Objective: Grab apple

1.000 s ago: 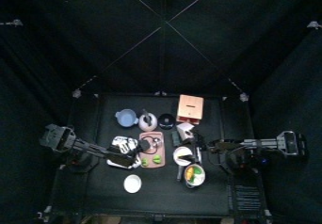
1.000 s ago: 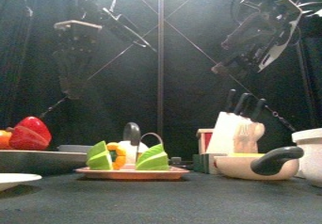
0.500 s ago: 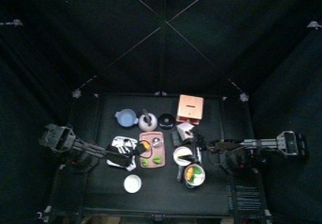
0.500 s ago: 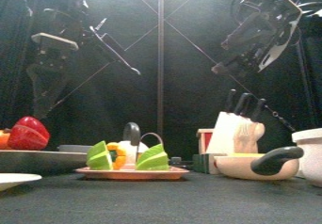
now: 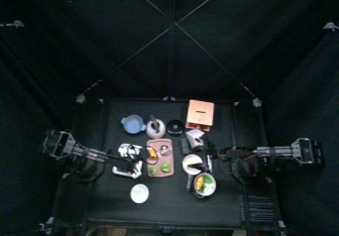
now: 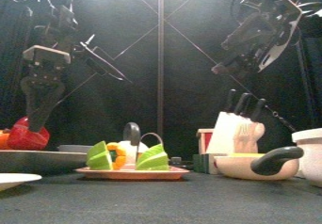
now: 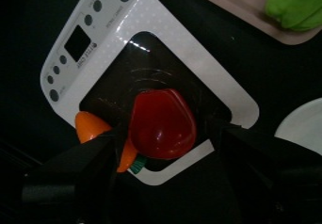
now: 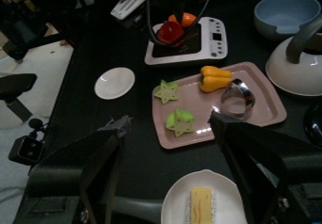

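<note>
I have the left gripper [image 7: 161, 157] directly over the apple [image 7: 164, 124], and that is the relation I care about: in the left wrist view the red fruit sits squarely in the gap between the two jaws, which stand wide on either side of it with clearance and no contact that I can see. The apple rests on a white kitchen scale [image 7: 120, 58] at the left side of the bench, with a small orange fruit [image 7: 90, 126] tucked against it near one jaw. From the front, the left gripper [image 6: 40, 88] already has its fingertips down at the apple [image 6: 28, 134], so I judge the remaining move to be a short straight drop and a close. The apple looks slightly longer along the line between wrist and scale display, so the jaws would close across its narrower width, which suits me. The orange neighbour is the thing I would watch for getting pinched.

Moving right, the pink tray [image 6: 131, 172] of cut green pieces sits mid-bench, then a knife block [image 6: 234, 130].

The right gripper [image 6: 258, 41] rests high on the far side, well apart from the apple, jaws spread and empty in its wrist view.
</note>
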### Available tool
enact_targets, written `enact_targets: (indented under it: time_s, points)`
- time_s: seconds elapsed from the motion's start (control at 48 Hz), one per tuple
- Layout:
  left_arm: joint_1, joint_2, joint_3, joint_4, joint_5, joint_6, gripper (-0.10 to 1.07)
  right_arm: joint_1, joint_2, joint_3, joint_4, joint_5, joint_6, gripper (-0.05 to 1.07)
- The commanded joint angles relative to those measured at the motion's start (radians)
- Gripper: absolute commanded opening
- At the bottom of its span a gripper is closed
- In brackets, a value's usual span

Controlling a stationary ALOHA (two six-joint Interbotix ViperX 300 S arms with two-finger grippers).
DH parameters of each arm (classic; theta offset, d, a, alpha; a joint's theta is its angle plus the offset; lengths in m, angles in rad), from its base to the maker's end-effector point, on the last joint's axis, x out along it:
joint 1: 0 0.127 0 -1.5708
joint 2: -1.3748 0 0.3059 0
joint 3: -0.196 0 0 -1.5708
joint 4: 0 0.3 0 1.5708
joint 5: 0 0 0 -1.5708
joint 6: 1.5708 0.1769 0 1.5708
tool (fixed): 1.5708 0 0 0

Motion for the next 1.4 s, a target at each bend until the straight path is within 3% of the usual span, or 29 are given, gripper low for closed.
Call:
enact_targets:
  time_s: [0.0, 0.375, 0.75, 1.062, 1.375]
  points:
    - [0.011, -0.020, 0.006, -0.017, -0.021, 0.003, 0.99, -0.003, -0.008, -0.011, 0.003, -0.003, -0.002, 0.98]
    - [0.055, -0.034, 0.071, -0.026, -0.144, 0.008, 0.99, -0.005, -0.005, -0.011, 0.003, -0.003, -0.002, 0.98]
    - [0.069, -0.041, 0.097, -0.044, -0.173, 0.009, 0.94, -0.003, -0.005, -0.011, 0.003, -0.003, -0.002, 0.98]
    - [0.074, -0.058, 0.097, -0.046, -0.186, 0.008, 0.78, -0.003, -0.005, -0.011, 0.003, -0.003, 0.000, 0.98]
    - [0.066, -0.130, 0.091, -0.044, -0.186, -0.002, 0.78, -0.003, -0.006, -0.011, 0.003, -0.003, 0.000, 0.98]
